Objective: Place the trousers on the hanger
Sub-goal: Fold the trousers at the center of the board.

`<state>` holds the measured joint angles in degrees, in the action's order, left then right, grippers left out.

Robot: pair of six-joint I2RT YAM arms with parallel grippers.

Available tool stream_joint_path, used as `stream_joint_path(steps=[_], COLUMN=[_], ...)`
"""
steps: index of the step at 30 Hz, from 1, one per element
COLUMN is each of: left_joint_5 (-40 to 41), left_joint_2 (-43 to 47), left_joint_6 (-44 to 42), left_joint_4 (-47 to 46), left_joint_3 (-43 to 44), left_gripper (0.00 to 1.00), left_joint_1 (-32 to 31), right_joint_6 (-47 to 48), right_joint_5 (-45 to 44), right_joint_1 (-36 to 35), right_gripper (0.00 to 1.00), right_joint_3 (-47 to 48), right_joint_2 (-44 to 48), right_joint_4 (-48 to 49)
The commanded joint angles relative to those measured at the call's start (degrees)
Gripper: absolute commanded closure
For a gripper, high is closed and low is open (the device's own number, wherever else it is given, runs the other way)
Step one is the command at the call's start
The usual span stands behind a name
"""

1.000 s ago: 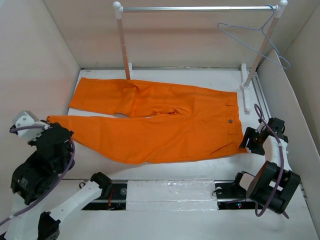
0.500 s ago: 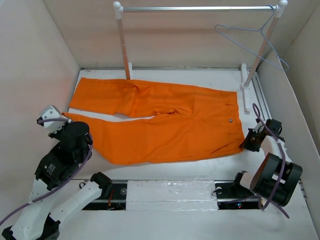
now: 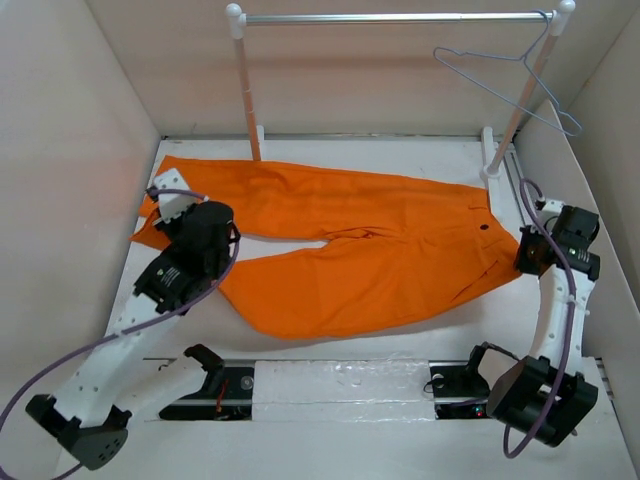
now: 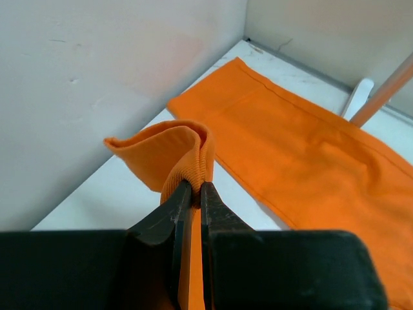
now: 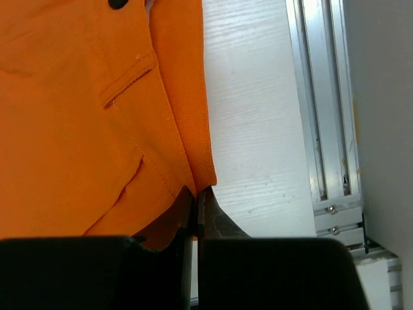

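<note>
The trousers [image 3: 370, 255] lie across the middle of the top view, mostly flat on the white table [image 3: 330, 345], with one end pinched at each side. At the left of that view, the left gripper [image 4: 192, 192] has its fingers clamped on a folded hem of the nearer leg, and the cloth bulges in a loop above the tips. At the right, the right gripper [image 5: 195, 194] has its fingers together on the lower corner of the waistband, below the pocket slit. The right hold looks the weaker. Only a narrow edge of cloth sits between the tips, so a lift or a pull toward the hanger could let the corner slide out and drop the waist onto the table. The left hold takes one leg alone, so the other leg, lying loose along the far side, may trail, twist or drag. The hanger [image 3: 521, 61] hangs in the upper right of the top view from the right end of the rail [image 3: 400, 17], tilted and free to swing. A nudge from cloth or arm could set it rocking or knock its hook off. If the arms pull too far apart, the cloth goes taut and a grip could fail. Count: one pair of trousers with two legs, one dark button [image 3: 483, 229], one hanger, one rail on two pinkish-brown posts [image 3: 243, 80], two grippers.
</note>
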<state>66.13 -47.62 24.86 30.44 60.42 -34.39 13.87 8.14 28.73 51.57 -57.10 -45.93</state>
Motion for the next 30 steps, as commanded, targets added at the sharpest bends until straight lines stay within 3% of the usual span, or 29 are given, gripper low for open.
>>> stream_joint_path(steps=[1,4,6,7,8,9,11,14,16,22,26,30], left_joint_5=[-0.12,-0.65,-5.27,-13.05,-30.97,-32.89,-28.88,-31.83,-29.93,-23.77,-25.78,-23.42], left_joint_2=[-3.09,-8.99,-12.4,-13.02,-13.81,-14.08,-14.52,-14.79,-15.57,-24.62,-30.5,-39.37], left_joint_6=[-0.97,8.24,9.41,7.59,3.48,4.48,4.93,7.21,7.4,6.52,7.22,6.78], left_joint_4=[-4.78,2.33,2.44,-1.65,-4.39,-5.29,-3.73,-0.56,0.32,-0.11,-0.28,-0.65], left_joint_3=[-0.13,0.22,-0.04,-0.39,-2.13,-1.8,0.55,4.95,7.42,18.93,23.42,30.7], left_gripper=[1.0,1.0,1.0,1.0,1.0,1.0,1.0,1.0,1.0,1.0,1.0,1.0], left_joint_1=[0.11,0.11,2.64,9.54,27.01,29.36,27.64,34.46,35.01,38.07,42.64,42.65], right_joint_6=[2.05,0.28,-0.76,-2.69,-3.75,-5.67,-6.66,-7.62,-9.02,-12.72,-13.78,-17.81], right_joint_5=[0.02,2.05,2.32,2.32,2.93,3.11,4.07,4.6,6.01,5.04,3.11,1.7], right_joint_1=[-0.61,-0.61,-0.61,-1.13,-1.13,-1.66,-2.71,-2.72,-2.72,-7.01,-8.69,-11.06], right_gripper=[1.0,1.0,1.0,1.0,1.0,1.0,1.0,1.0,1.0,1.0,1.0,1.0], right_joint_3=[3.89,3.01,3.79,4.41,4.68,5.2,6.78,5.13,4.42,14.86,19.88,24.61], right_joint_2=[-1.69,-3.37,-7.38,-8.98,-10.65,-13.62,-15.58,-14.89,-14.53,-23.04,-27.09,-34.45], right_joint_4=[1.1,5.85,9.62,11.29,14.09,15.07,15.7,17.62,19.91,22.03,24.03,27.91])
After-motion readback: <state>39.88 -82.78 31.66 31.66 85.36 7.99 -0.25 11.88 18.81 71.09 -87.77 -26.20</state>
